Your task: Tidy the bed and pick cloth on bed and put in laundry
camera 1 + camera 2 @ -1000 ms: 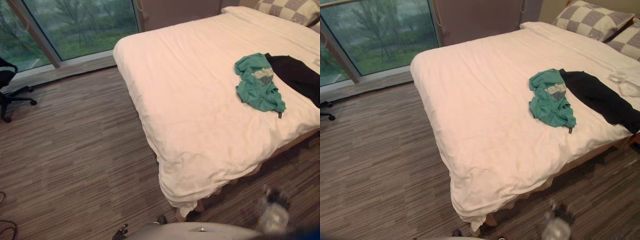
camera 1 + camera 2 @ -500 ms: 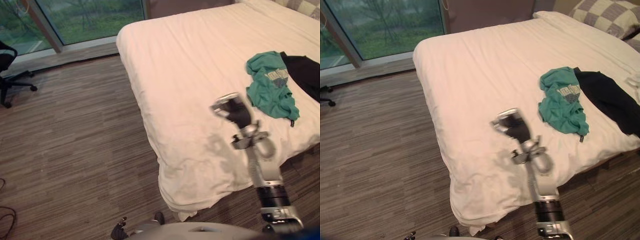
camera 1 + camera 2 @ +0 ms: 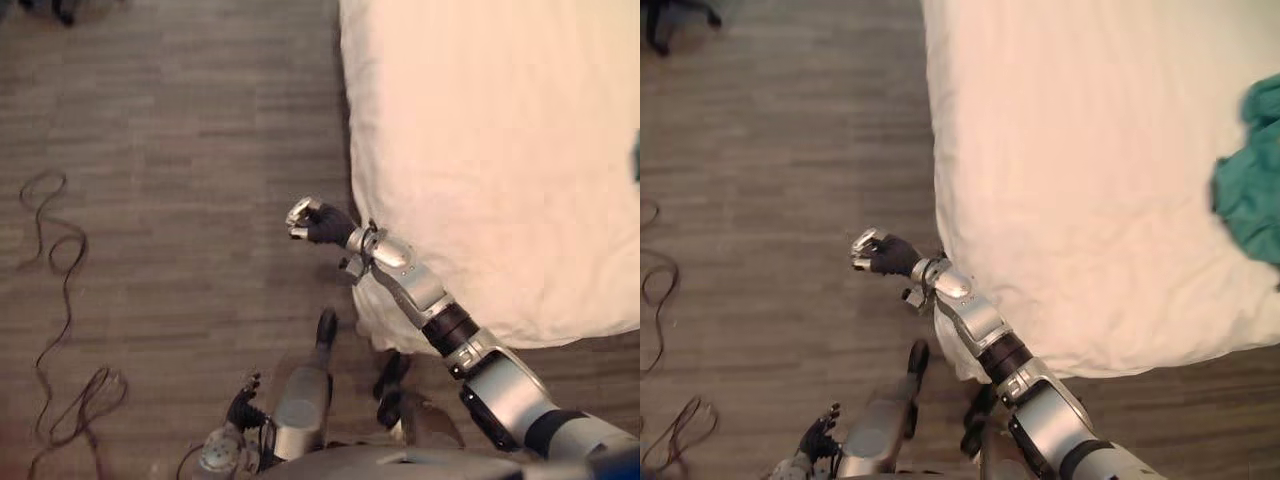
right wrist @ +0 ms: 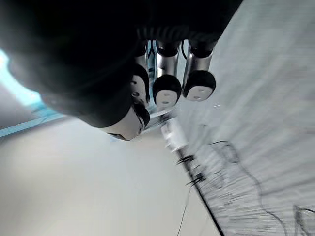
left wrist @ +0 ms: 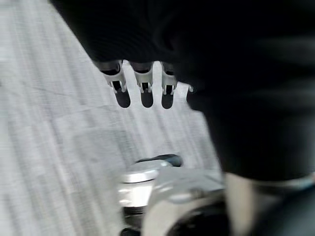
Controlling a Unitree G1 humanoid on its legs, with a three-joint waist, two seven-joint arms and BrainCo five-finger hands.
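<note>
Left wrist view: left hand (image 5: 143,78) hangs over the wooden floor (image 5: 44,123); fingers (image 5: 121,93) loosely straight, nothing in them.
Left hand, position: low at the bottom of the eye views, well apart from the bed.
Right hand (image 3: 312,220): reached out over the floor, just beside the bed's left edge, not touching the cover; fingers curled in, grasping nothing.
Bed (image 3: 480,150): white cover, lightly creased, on the right side of the eye views; near corner drapes down toward the floor.
Cloth (image 3: 1250,190): green, crumpled, lying on the bed at the far right, well apart from both hands.
</note>
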